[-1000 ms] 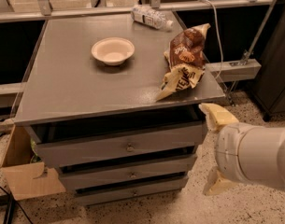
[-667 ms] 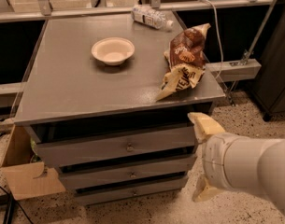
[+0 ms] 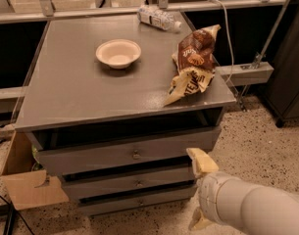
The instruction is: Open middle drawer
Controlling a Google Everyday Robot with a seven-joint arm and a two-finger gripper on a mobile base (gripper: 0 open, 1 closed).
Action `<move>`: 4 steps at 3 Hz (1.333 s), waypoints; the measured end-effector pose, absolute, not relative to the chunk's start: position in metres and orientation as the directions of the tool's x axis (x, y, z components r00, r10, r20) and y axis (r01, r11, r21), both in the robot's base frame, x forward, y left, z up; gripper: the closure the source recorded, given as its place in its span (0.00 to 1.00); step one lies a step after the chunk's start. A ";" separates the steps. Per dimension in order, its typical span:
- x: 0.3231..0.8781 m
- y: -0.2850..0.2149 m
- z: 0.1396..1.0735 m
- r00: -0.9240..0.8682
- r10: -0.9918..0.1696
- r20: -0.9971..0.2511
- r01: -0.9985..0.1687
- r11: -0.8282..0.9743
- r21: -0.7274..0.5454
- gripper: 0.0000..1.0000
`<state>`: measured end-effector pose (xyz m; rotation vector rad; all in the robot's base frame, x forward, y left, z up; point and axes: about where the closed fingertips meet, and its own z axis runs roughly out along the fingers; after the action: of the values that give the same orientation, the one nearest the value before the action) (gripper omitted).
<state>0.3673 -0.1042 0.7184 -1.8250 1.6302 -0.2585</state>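
Note:
The grey cabinet has three drawers, all shut. The middle drawer [image 3: 110, 184] is a shallow grey front with a small round metal knob [image 3: 138, 183] at its centre. It lies between the taller top drawer [image 3: 90, 155] and the slim bottom drawer [image 3: 119, 204]. My gripper [image 3: 199, 192] is at the lower right, in front of the cabinet's right corner, level with the middle drawer and to the right of its knob. Its yellowish fingertips [image 3: 202, 161] stand apart, open and empty, touching nothing.
On the cabinet top [image 3: 65, 92] sit a white bowl [image 3: 118, 53], a brown snack bag [image 3: 194, 62] at the right front edge and a plastic bottle [image 3: 158, 17] at the back. A cardboard box [image 3: 29, 185] stands at the left. Speckled floor lies to the right.
My arm and gripper have moved down and a little left, from beside the cabinet's right edge to in front of its right corner. The drawers have not moved.

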 end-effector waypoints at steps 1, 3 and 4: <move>0.371 -0.104 0.679 0.166 -0.938 -0.305 -0.828 0.036 -0.560 0.00; 0.374 -0.111 0.660 0.180 -0.947 -0.267 -0.822 0.004 -0.569 0.00; 0.388 -0.119 0.635 0.199 -0.951 -0.238 -0.817 -0.026 -0.577 0.00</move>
<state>0.3883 -0.1188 0.6353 -1.8685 1.6458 -0.2832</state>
